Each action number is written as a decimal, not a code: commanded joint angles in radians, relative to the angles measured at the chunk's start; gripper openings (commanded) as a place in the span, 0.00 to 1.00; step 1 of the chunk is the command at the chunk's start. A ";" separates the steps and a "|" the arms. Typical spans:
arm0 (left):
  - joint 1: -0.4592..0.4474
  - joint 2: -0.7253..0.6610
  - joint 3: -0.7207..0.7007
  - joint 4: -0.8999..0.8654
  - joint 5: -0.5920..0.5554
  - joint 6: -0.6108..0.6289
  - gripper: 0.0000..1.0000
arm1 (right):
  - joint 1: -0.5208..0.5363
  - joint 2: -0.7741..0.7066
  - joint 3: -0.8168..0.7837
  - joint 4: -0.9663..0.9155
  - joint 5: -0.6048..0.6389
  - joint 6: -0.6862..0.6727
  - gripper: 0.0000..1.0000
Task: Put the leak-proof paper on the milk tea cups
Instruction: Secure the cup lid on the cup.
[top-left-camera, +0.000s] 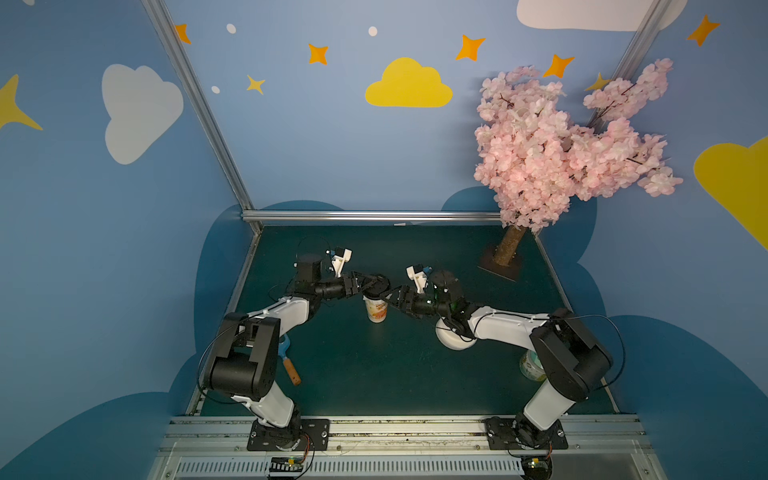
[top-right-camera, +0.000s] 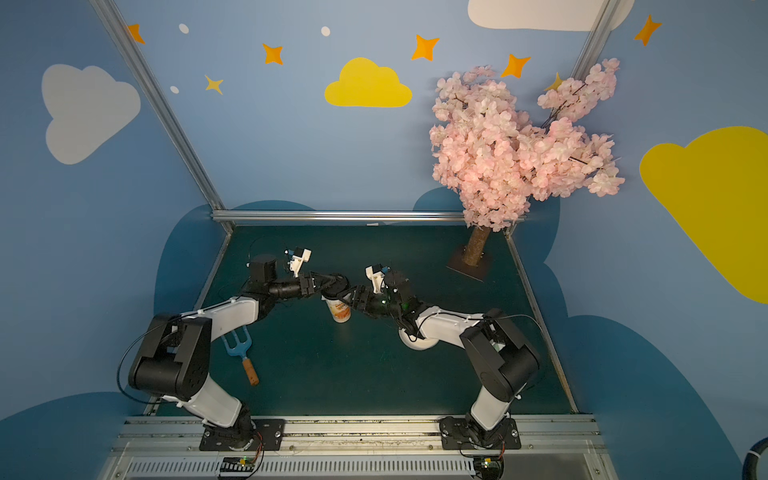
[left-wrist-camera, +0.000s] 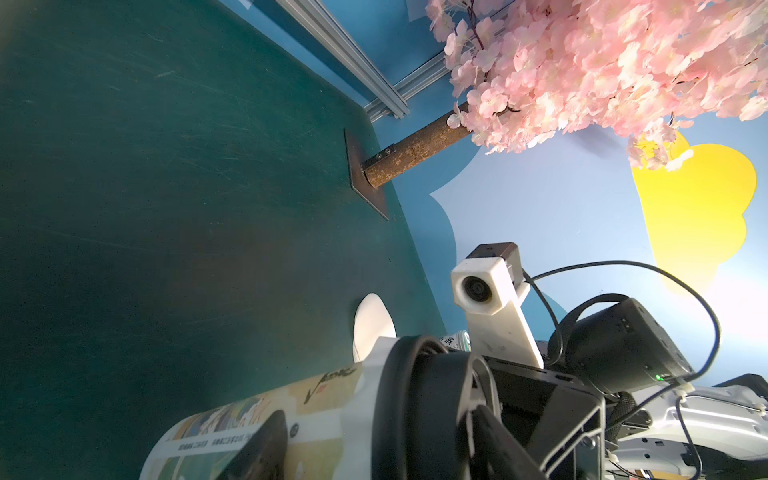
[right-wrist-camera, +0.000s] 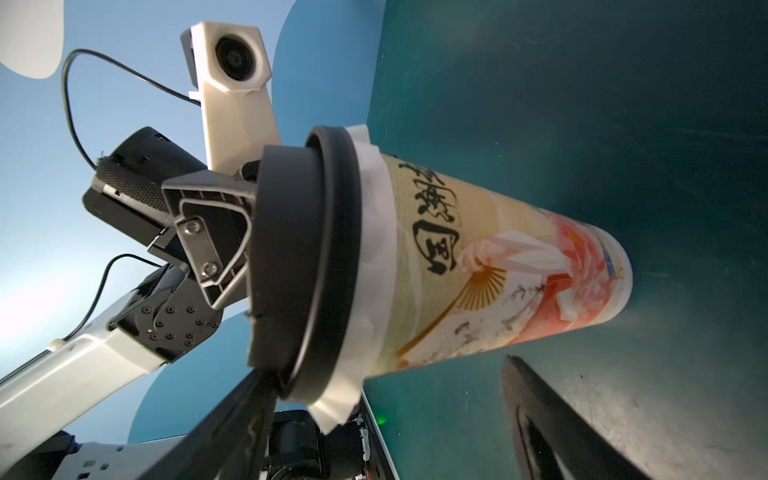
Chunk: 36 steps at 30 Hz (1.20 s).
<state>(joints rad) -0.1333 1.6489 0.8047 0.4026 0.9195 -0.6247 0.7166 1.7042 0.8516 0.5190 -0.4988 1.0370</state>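
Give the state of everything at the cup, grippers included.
Tall white paper cup with orange print: upright, capped.
Thin whitish round paper sheet: pinned under the lid, edge sticking out.
Black round plastic lid: on the cup's mouth.
Left gripper: open, one finger on the lid's top.
Right gripper: open beside the cup, holding nothing.

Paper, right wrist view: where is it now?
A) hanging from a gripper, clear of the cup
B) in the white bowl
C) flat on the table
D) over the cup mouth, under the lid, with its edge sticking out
D: the paper is pinned between the black lid and the top of the cup, and its white edge flares out below the lid.
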 joint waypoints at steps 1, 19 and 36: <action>-0.016 0.150 -0.110 -0.338 -0.234 0.108 0.67 | -0.029 0.128 -0.093 -0.271 0.260 0.067 0.85; -0.014 0.155 -0.110 -0.335 -0.228 0.108 0.67 | -0.009 0.189 -0.238 -0.081 0.373 0.198 0.84; -0.015 0.152 -0.105 -0.344 -0.225 0.114 0.67 | -0.027 -0.111 -0.046 -0.343 0.404 0.019 0.85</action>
<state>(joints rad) -0.1398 1.6547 0.8066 0.4107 0.9211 -0.6159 0.7361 1.6032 0.7803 0.5404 -0.2829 1.1255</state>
